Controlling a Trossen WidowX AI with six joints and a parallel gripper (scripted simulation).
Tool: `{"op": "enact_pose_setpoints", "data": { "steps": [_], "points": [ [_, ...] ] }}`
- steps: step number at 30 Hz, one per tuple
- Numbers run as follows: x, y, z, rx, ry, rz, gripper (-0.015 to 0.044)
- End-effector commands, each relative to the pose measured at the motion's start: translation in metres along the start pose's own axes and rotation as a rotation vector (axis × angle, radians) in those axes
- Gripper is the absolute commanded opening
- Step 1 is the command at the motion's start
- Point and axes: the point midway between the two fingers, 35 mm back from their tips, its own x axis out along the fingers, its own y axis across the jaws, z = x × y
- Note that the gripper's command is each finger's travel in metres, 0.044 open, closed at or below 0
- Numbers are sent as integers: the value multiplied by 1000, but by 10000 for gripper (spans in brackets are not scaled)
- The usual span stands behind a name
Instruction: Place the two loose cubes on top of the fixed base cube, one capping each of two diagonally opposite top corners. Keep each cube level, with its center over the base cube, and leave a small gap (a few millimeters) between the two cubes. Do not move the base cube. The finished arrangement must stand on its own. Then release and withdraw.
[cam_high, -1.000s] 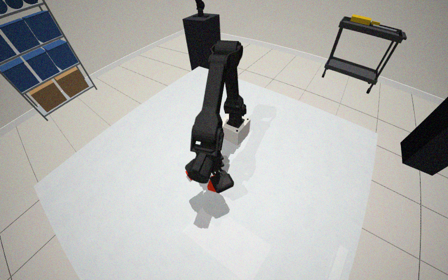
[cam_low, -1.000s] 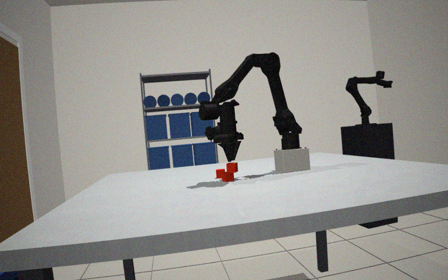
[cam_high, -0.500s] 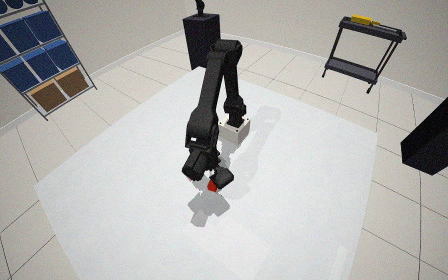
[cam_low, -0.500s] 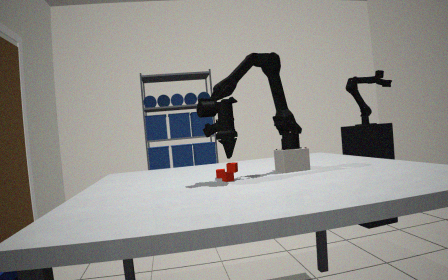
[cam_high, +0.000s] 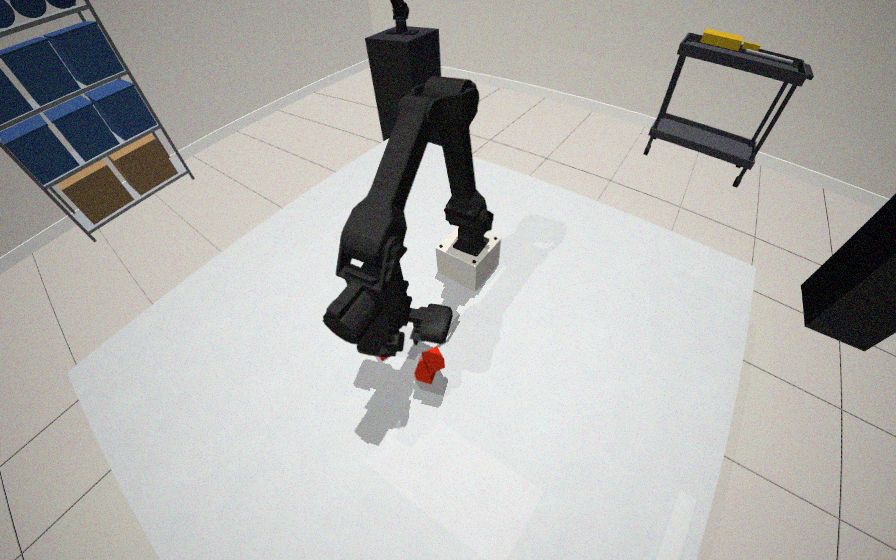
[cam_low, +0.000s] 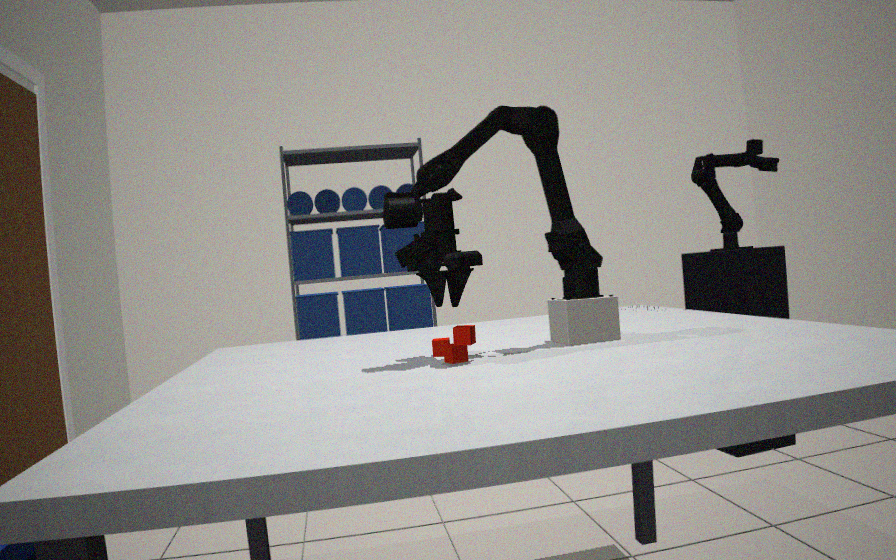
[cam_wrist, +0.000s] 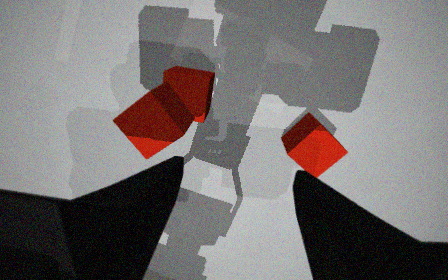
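Hovering hand (cam_low: 447, 295) above cubes (cam_low: 455, 344); fingers apart

The three cubes (cam_low: 454, 344) are plain red against the pale grey-white counter (cam_low: 330, 422). The arm and its tool (cam_low: 449, 290) are matte black, mounted on a light grey block (cam_low: 584, 320). The shelf (cam_low: 356, 237) behind carries blue bins.

In the top view the black arm (cam_high: 379, 217) leaves the red cube stack (cam_high: 430, 365) in view; the wrist view crops the two dark jaws at its lower edge; the gap between the stacked cubes is unreadable in the exterior view.
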Motion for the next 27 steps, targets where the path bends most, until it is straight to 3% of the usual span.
{"op": "enact_pose_setpoints", "data": {
  "steps": [1, 18, 24, 27],
  "points": [
    [-6, -11, -1, -151, -5, -5, 265],
    [-25, -60, -16, -914, -1, -11, 265],
    [-24, -62, -16, -945, 0, -11, 265],
    [1, -63, -15, -945, 0, -11, 265]
  ]
}}
